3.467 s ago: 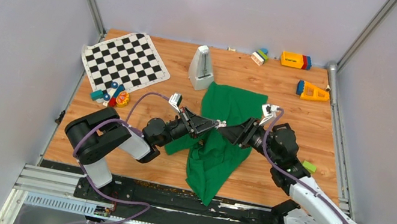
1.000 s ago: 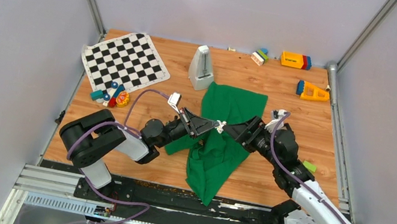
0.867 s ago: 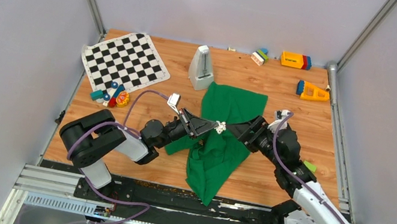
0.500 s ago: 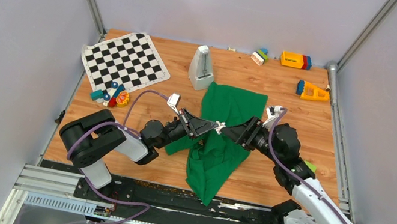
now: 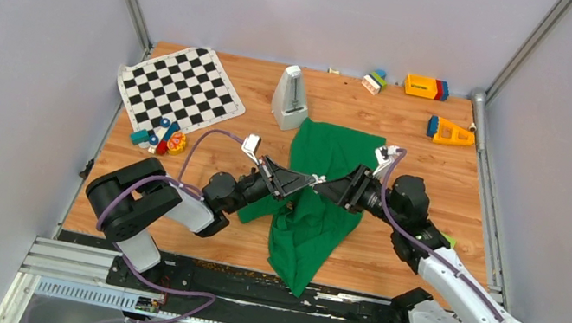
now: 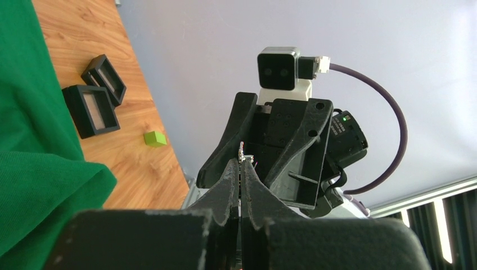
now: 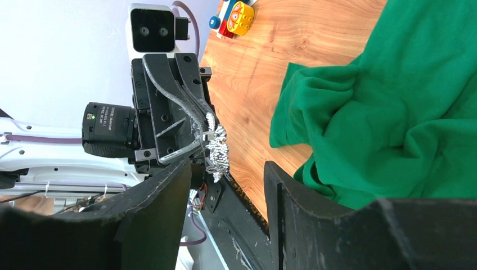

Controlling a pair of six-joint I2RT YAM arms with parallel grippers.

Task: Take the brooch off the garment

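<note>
Above the middle of the garment [image 5: 315, 219], a bright green shirt lying rumpled on the wooden desk [image 5: 423, 158], the two hands meet tip to tip. The left hand [image 6: 241, 167] is pressed together on the brooch [image 7: 216, 147], which shows here as a small silvery-white beaded cluster pinched at the very ends of its fingers. The brooch is held up off the garment, with the cloth below and to one side of it. The right hand [image 7: 226, 169] faces it with its fingers apart, one on each side of the left fingertips and the brooch. Whether either finger touches the brooch I cannot tell.

Just beyond the garment's far edge a pale metronome [image 5: 290, 97] stands upright. Well off to the garment's far left lies a black-and-white chequered mat [image 5: 180, 89], and nearer on that side is a small heap of coloured toy pieces [image 5: 159, 138]. Just off the garment's right edge two black square frames [image 6: 90, 111] lie side by side on the desk, with a small green cube [image 6: 153, 138] near them.
</note>
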